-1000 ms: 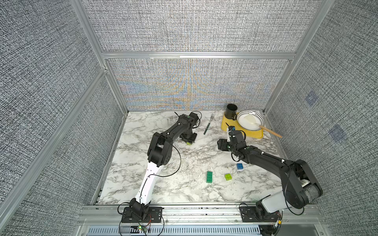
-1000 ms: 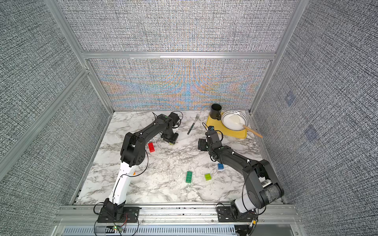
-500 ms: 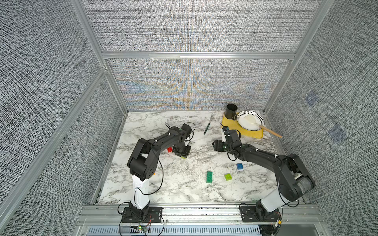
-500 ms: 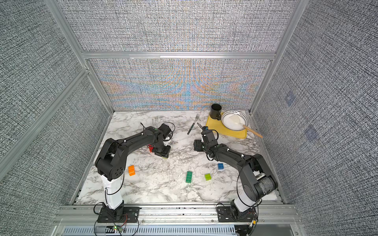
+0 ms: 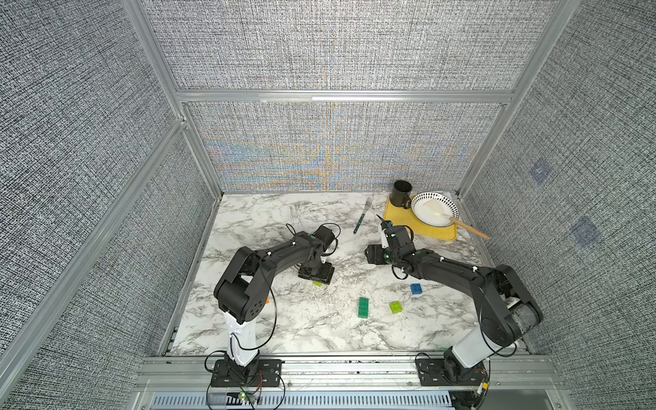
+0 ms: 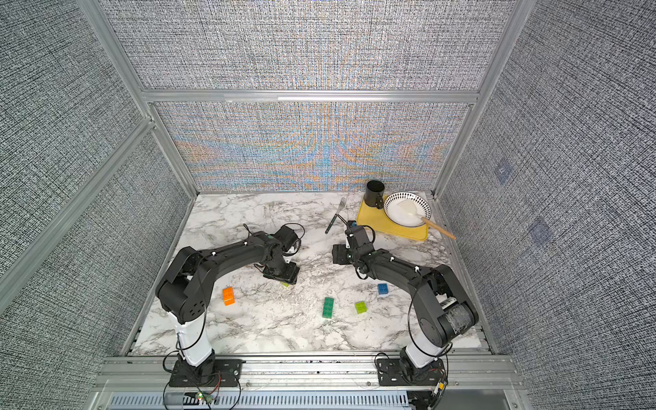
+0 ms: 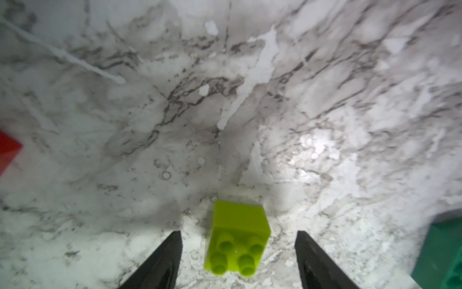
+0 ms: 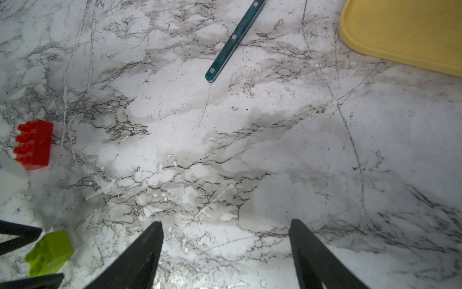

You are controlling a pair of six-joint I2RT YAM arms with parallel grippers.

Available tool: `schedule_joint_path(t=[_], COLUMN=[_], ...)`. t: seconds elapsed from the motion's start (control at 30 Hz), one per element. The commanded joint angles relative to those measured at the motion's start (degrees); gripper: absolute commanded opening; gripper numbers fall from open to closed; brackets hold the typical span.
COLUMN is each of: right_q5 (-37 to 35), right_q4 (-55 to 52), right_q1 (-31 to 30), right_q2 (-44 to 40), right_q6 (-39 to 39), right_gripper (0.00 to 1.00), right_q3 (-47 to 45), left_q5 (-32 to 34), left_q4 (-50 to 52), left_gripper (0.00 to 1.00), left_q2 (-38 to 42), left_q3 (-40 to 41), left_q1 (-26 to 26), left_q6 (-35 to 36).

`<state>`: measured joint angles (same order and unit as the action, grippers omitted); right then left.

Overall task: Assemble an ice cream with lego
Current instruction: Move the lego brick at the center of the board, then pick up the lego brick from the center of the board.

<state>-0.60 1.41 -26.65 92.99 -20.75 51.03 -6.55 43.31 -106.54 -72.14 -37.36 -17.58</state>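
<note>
A lime brick [image 7: 237, 240] stands upright on the marble between the fingers of my open left gripper [image 7: 238, 234], touching neither. In both top views that gripper [image 5: 316, 277] covers most of this brick [image 6: 285, 284]. My right gripper [image 8: 225, 222] stands open over bare marble, to the right of the left one [image 5: 371, 253]. The red brick [image 8: 33, 145] lies beyond the left gripper. The orange brick [image 6: 229, 295], dark green brick [image 6: 328, 307], second lime brick [image 6: 361, 307] and blue brick [image 6: 382, 289] lie loose nearer the front. No assembled ice cream is in view.
At the back right a yellow tray [image 5: 436, 232] carries a black mug [image 5: 401, 193] and a patterned bowl [image 5: 422, 198] with a wooden-handled spatula [image 5: 468, 229]. A fork [image 5: 362, 220] lies left of the tray. Metal-framed fabric walls enclose the table.
My left gripper carried the lime brick from the back toward the front and opened, leaving it on the marble. The right gripper shifted slightly left and down, still open.
</note>
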Motion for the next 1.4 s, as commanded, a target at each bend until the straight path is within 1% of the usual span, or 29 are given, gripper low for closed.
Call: schedule_joint_path(t=[0.0, 0.03, 0.07, 0.13, 0.2, 0.27, 0.33, 0.4, 0.5, 0.57, 0.63, 0.73, 0.8, 0.87, 0.9, 0.93, 1.07, 1.13, 1.2, 1.27, 1.37], right_q5=[-1.7, -1.8, -1.9, -2.3, -1.8, 1.0, 3.7, 4.4, 3.6, -0.5, -3.9, -6.9, -7.7, -12.3, -13.9, -14.7, -15.1, -16.4, -15.5, -13.2, -13.1], right_q4=[-0.6, 0.0, 0.5, 1.6, 2.4, 1.8, -1.8, -8.3, -17.7, -23.4, -26.3, -30.6, -32.4, -35.7, -37.1, -38.1, -38.5, -39.2, -39.0, -38.7, -39.4], right_q1=[1.4, 2.2, 3.1, 5.6, 9.1, 13.6, 17.1, 18.2, 16.7, 14.8, 13.2, 12.0, 10.0, 7.1, 6.1, 5.5, 4.2, 3.9, 3.8, 3.8, 3.8], right_q2=[-1.2, -2.2, -3.2, -5.9, -8.7, -11.4, -13.2, -14.5, -16.2, -17.2, -17.4, -15.5, -13.5, -9.8, -8.2, -6.1, -2.6, -2.8, -3.5, -4.0, -5.2], right_q6=[-1.9, -2.6, -3.3, -5.2, -8.1, -11.0, -13.2, -12.4, -9.2, -8.6, -8.5, -9.2, -9.5, -10.5, -10.8, -10.9, -11.5, -12.1, -11.6, -10.6, -11.4], right_gripper=[0.82, 0.82, 0.83, 0.85, 0.85, 0.86, 0.85, 0.85, 0.84, 0.84, 0.84, 0.83, 0.83, 0.83, 0.83, 0.83, 0.80, 0.80, 0.80, 0.77, 0.71], right_q3=[-0.9, -1.6, -2.4, -4.6, -7.9, -9.7, -9.8, -8.4, -7.7, -8.2, -9.4, -9.3, -8.2, -5.7, -5.6, -3.1, -2.5, -2.5, -2.6, -2.8, -4.1], left_q5=[-0.5, -0.4, -0.5, -1.1, -2.7, -3.4, -2.8, -1.7, -0.3, -0.4, -0.4, 1.7, 3.4, 4.9, 4.9, 5.2, 8.0, 8.1, 7.6, 7.3, 6.9], left_q4=[-0.9, -0.3, 0.1, 0.4, 0.0, -0.5, -0.5, -0.1, 1.8, 5.1, 7.4, 8.0, 5.7, 3.2, 3.0, 3.3, 4.6, 4.5, 4.5, 4.5, 4.6], left_gripper=[0.88, 0.95, 0.99, 1.00, 1.00, 0.99, 1.00, 1.00, 1.00, 1.00, 1.00, 0.99, 1.00, 1.00, 0.99, 0.99, 1.00, 1.00, 1.00, 1.00, 1.00], left_q2=[3.5, 4.7, 5.8, 7.8, 9.3, 10.5, 11.4, 12.5, 14.9, 16.6, 18.8, 22.3, 24.7, 26.3, 26.6, 26.6, 27.1, 27.8, 28.2, 28.4, 28.8], left_q3=[-1.1, -1.6, -2.4, -3.3, -4.0, -4.4, -4.6, -4.3, -3.2, -2.4, -1.0, 2.5, 5.9, 8.6, 9.2, 9.3, 8.8, 9.0, 9.2, 9.1, 9.1], left_q1=[-1.0, -1.4, -2.1, -3.7, -5.9, -9.0, -12.0, -14.2, -16.1, -16.3, -16.5, -16.5, -16.5, -16.4, -16.5, -16.4, -16.4, -16.5, -16.5, -16.5, -16.5], left_q6=[0.2, 0.5, 0.9, 1.8, 3.5, 6.0, 7.8, 9.0, 9.1, 9.2, 10.1, 12.0, 12.6, 12.3, 12.3, 12.5, 12.4, 12.2, 12.1, 12.0, 11.7])
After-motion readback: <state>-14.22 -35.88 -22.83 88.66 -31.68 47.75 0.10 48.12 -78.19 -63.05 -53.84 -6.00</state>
